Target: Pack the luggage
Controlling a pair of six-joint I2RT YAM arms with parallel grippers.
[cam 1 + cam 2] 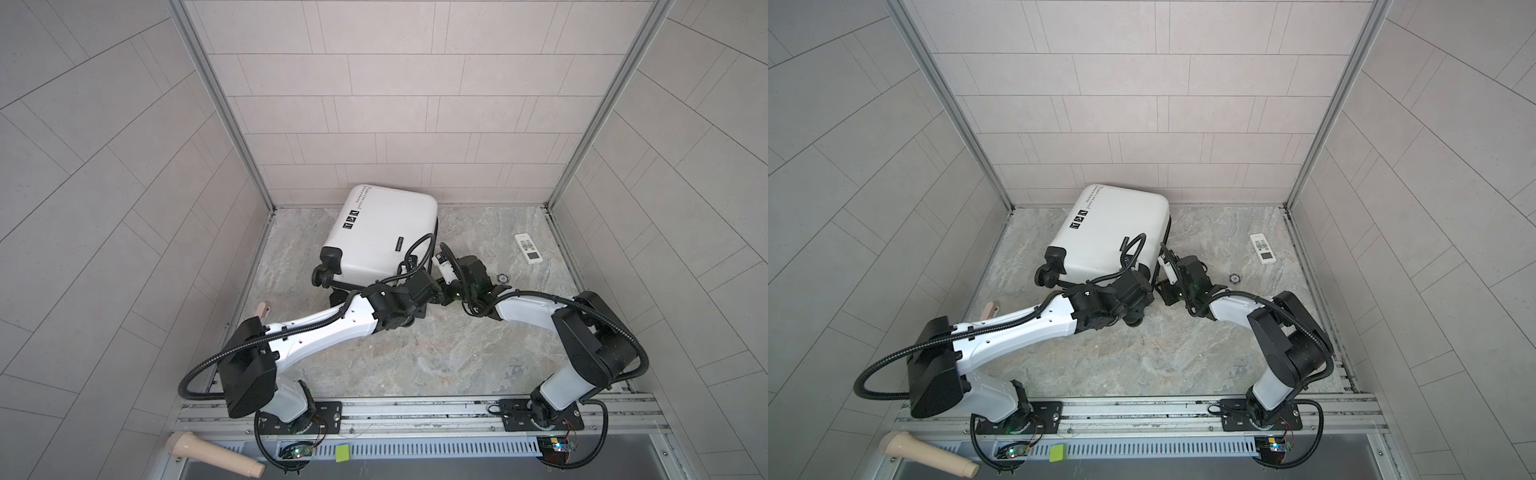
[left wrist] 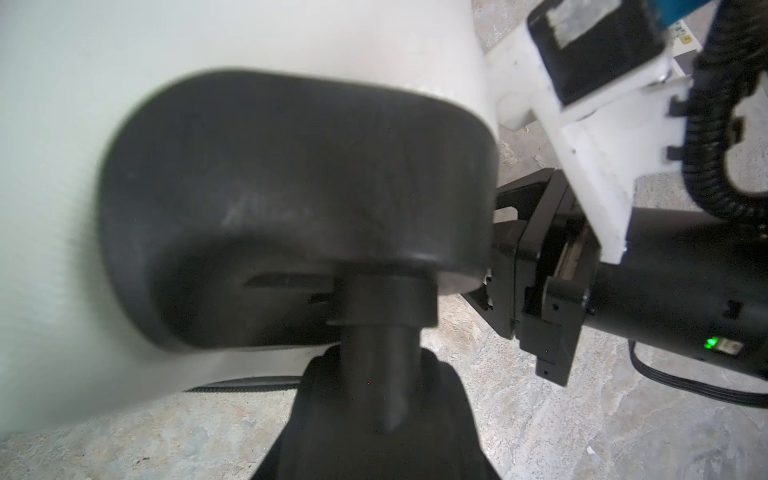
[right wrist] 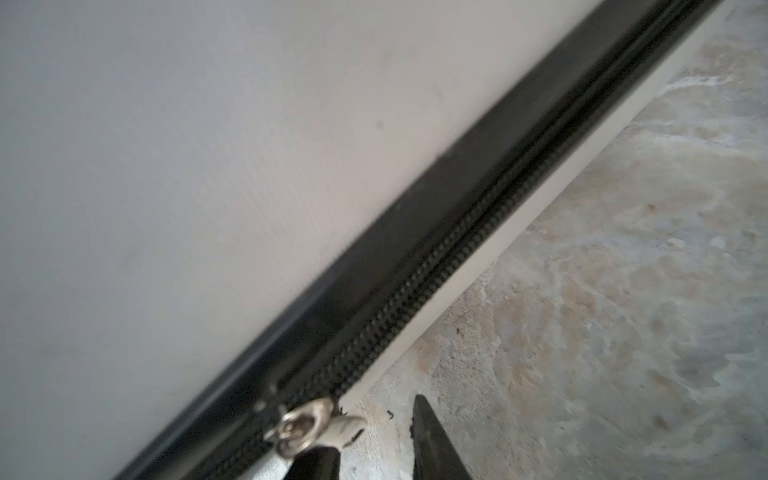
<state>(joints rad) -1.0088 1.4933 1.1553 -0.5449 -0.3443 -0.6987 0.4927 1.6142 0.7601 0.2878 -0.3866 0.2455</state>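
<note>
Luggage (image 1: 382, 232) in white hard shell shows its silver zipper pull (image 3: 307, 424) beside our parted right fingers (image 3: 430, 449); left fingers: we cannot tell.

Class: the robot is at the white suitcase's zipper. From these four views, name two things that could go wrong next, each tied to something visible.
1. The zipper pull sits at one fingertip of the open right gripper, not squarely between both. Closing may only clip its edge and slip.
2. The left arm and right arm crowd the same corner of the luggage. A zipper tug could knock them together.
</note>
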